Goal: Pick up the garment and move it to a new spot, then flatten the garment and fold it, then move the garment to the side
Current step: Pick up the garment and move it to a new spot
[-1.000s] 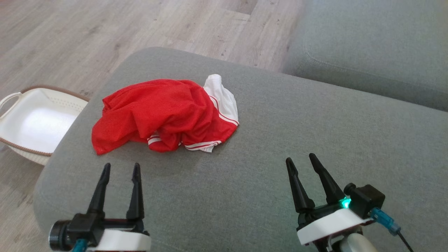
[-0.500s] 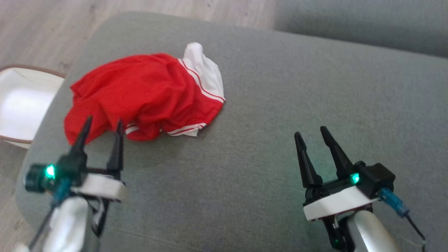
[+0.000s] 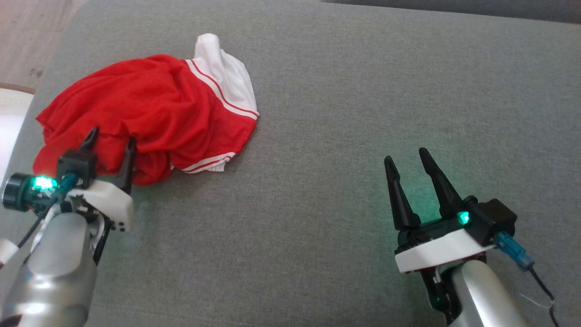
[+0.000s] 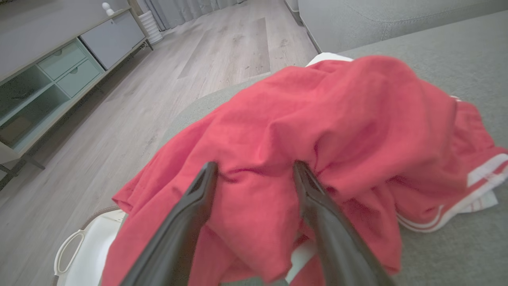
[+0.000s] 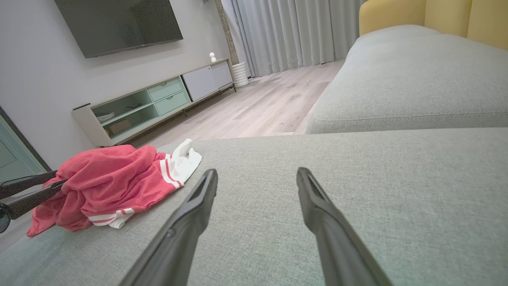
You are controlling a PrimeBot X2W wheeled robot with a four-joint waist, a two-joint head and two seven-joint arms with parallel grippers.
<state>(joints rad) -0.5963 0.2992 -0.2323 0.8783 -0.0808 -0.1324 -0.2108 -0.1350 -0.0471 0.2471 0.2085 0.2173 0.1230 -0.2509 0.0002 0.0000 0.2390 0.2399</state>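
The left gripper [image 3: 112,137], jaws spread, has reached the red garment [image 3: 150,104] by the cushion's [image 3: 340,113] left edge, ready to pinch.

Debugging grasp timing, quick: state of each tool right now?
Left tool: open, tips at the red garment, not closed on it.
Right tool: open, empty, over the grey cushion.

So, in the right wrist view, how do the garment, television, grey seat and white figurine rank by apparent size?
Largest to smallest:
grey seat
garment
television (partly cut off, farther away)
white figurine
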